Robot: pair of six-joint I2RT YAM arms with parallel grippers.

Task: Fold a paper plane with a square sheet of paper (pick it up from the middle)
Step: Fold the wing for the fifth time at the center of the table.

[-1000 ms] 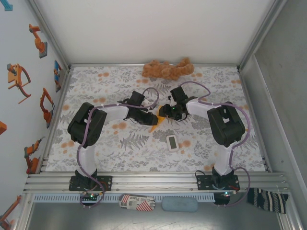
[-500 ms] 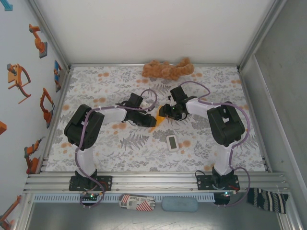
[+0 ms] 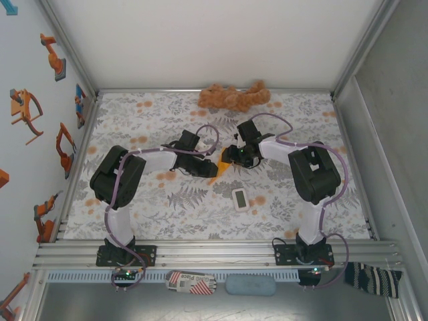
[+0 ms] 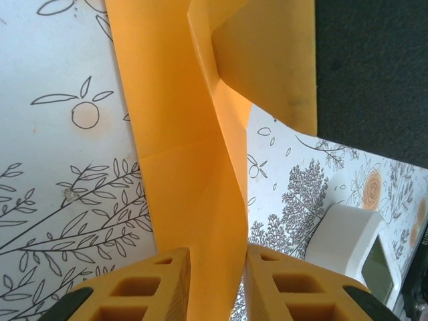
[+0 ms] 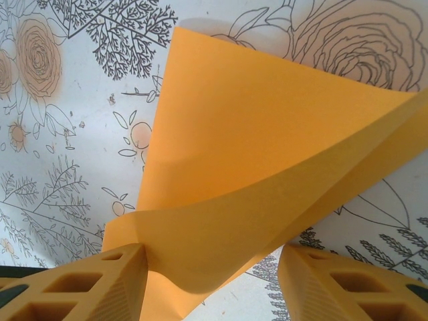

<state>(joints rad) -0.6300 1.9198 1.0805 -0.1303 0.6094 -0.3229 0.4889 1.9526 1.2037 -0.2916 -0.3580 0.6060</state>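
The orange sheet of paper (image 3: 217, 167) is a creased, part-folded shape resting on the table between both grippers at mid-table. In the left wrist view the paper (image 4: 180, 134) runs as a folded strip down between my left gripper (image 4: 217, 284), whose fingers are part open around it. My left gripper (image 3: 202, 167) comes at it from the left. In the right wrist view a curled flap of paper (image 5: 267, 147) hangs between the wide-apart fingers of my right gripper (image 5: 212, 284), touching the left finger (image 5: 114, 281) only. My right gripper (image 3: 232, 157) is open at the paper's right side.
A small white rectangular device (image 3: 241, 198) (image 4: 354, 247) lies on the patterned cloth just in front of the paper. A brown plush toy (image 3: 234, 97) lies at the back edge. Walls close in the table on the left, back and right.
The left arm stretched out and lowered its elbow, and the right gripper stayed in place. Over the last half second nothing visibly moved.
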